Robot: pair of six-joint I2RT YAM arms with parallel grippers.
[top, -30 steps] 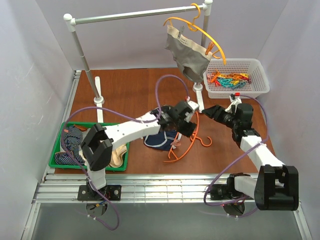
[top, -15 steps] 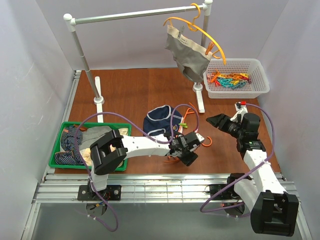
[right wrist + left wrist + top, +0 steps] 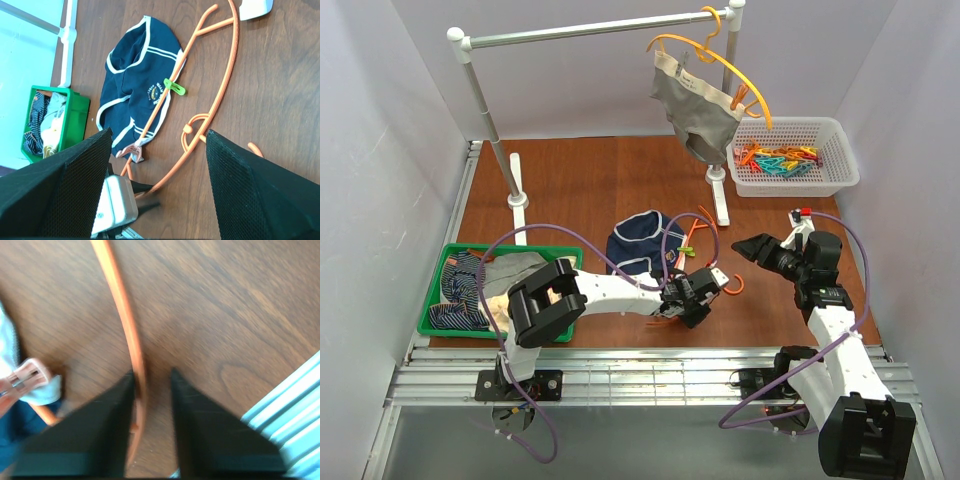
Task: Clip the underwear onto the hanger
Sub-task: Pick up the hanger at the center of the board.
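One red-orange hanger [image 3: 128,320], one yellow-orange hanger [image 3: 720,57], one navy underwear [image 3: 635,240], one white basket [image 3: 790,185], one green tray [image 3: 470,333].

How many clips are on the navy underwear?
2: a green clip on the underwear edge along the hanger, and a pink clip at one corner. More could be hidden underneath.

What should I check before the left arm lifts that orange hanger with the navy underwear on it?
1. Hanger bar lying between the fingers of the left gripper: ok.
2. Left gripper shut on the bar: not ok; the fingers stand apart on either side of it.
3. Green clip pinning the underwear waistband to the hanger: ok.
4. Pink clip at the waistband corner also biting the bar: cannot tell.
5. Right gripper open and off the hanger: ok.
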